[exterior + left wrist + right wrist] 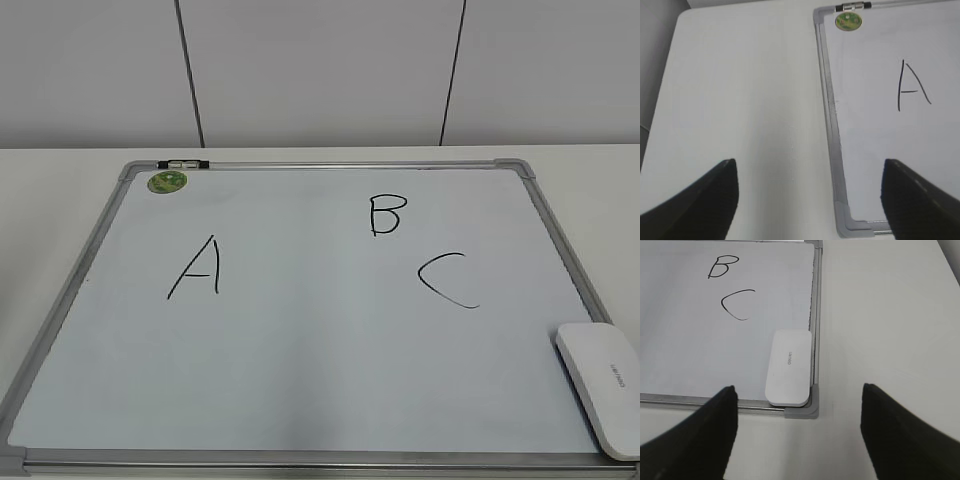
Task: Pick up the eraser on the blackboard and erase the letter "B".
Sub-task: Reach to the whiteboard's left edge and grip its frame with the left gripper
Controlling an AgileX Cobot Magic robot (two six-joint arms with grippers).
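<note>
The blackboard [300,380] is a white board in a grey frame, lying flat on the table. The white eraser [603,385] lies on its near right corner and also shows in the right wrist view [788,367]. The small black letter "B" [387,215] is in the upper middle of the board, also visible in the right wrist view [723,266]. My right gripper [799,432] is open and empty, above the table just in front of the eraser's corner. My left gripper [809,197] is open and empty, over the board's near left corner [852,225]. Neither gripper shows in the exterior view.
A black "A" [196,268] is on the board's left and a black "C" [447,280] is below the B. A round green sticker [167,182] sits at the far left corner. White table [890,315] surrounds the board; a wall stands behind.
</note>
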